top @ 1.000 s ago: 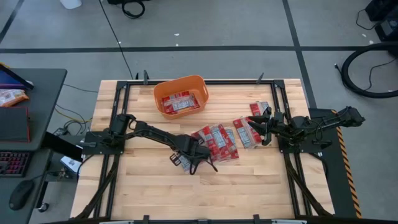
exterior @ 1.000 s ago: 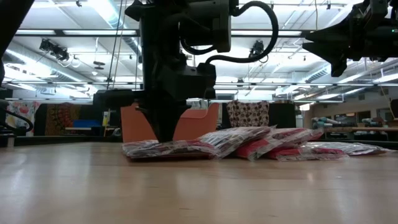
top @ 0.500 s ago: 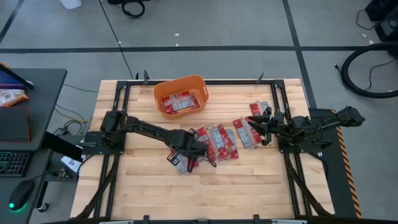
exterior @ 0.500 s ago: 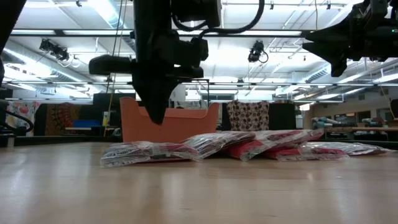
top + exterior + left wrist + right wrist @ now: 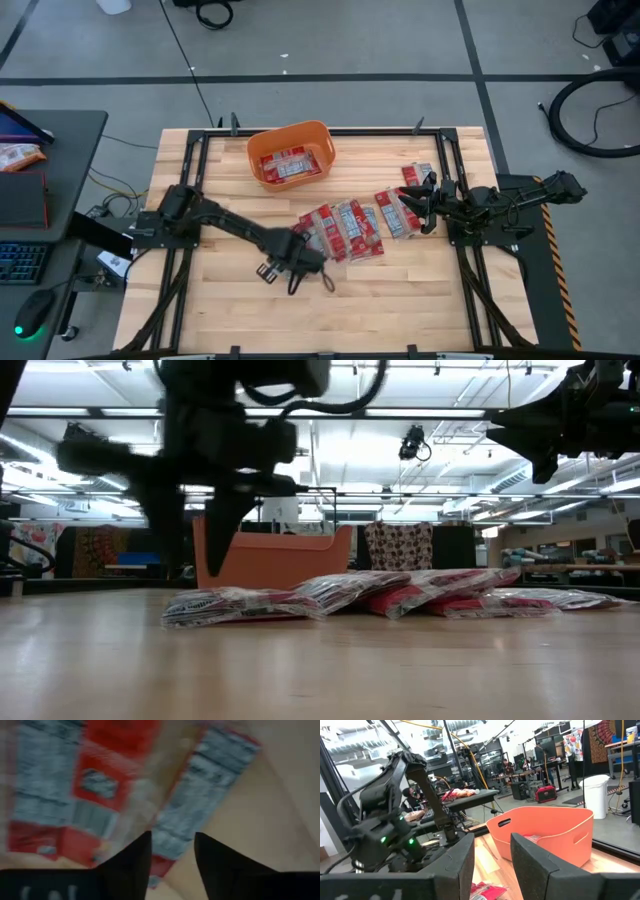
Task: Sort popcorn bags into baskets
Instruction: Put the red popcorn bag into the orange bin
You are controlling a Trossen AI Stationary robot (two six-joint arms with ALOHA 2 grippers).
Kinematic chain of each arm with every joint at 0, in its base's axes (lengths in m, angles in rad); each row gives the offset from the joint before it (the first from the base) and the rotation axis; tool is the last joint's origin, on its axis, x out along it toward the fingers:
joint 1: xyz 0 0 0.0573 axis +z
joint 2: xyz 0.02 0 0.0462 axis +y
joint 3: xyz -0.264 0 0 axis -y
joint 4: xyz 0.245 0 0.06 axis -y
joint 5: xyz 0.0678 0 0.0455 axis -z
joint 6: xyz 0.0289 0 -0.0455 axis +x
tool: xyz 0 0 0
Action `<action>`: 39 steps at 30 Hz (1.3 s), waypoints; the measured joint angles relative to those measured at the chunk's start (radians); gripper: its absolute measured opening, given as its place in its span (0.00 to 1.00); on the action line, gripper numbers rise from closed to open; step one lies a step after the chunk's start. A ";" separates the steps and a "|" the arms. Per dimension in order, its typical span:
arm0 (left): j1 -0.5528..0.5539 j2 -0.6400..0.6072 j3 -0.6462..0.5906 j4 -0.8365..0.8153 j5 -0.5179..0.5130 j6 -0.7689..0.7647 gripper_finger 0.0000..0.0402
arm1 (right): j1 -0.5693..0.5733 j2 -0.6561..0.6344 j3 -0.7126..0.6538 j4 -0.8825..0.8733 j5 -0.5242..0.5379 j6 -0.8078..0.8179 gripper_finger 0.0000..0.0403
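Observation:
Several red popcorn bags with grey panels (image 5: pixel 345 228) lie flat in a loose pile at mid-table, and more lie near the right arm (image 5: pixel 400 210). In the low view the end bag (image 5: pixel 230 605) lies flat on the wood. The orange tub (image 5: pixel 262 150) stands at the far side with bags inside (image 5: pixel 290 165). My left gripper (image 5: pixel 298 262) hangs open and empty above the pile's near-left end; its wrist view shows bags (image 5: pixel 200 795) below the fingers (image 5: pixel 172 857). My right gripper (image 5: pixel 425 202) hovers open above the right-hand bags and faces the tub (image 5: pixel 545 835).
Bare wood lies along the table's near side (image 5: pixel 330 310) and near the left arm's base. A black metal frame (image 5: pixel 190 180) runs around the table's edges. A desk with a keyboard and mouse (image 5: pixel 30 260) stands off the table's left.
My left gripper, first down on the pile's end bag, has dragged that bag along the table away from the pile. It has then opened, let go, risen clear and gone toward the table's near-left. The bag lies flat where it was left.

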 joint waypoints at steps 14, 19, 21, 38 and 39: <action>-0.189 0.000 -0.183 0.090 -0.382 -0.094 0.43 | 0.000 0.000 0.000 -0.001 0.000 0.000 0.33; -0.196 -0.001 -0.227 0.153 -0.440 -0.123 0.38 | 0.000 0.000 0.000 -0.001 0.000 0.000 0.33; -0.196 -0.002 -0.236 0.163 -0.445 -0.124 0.37 | 0.000 0.000 0.000 -0.001 0.000 0.000 0.33; -0.192 -0.004 -0.247 0.270 -0.413 -0.162 0.03 | 0.000 0.000 0.000 -0.001 0.000 0.000 0.33; -0.190 -0.004 -0.247 0.273 -0.409 -0.177 0.02 | 0.000 0.000 0.000 -0.001 0.000 0.000 0.33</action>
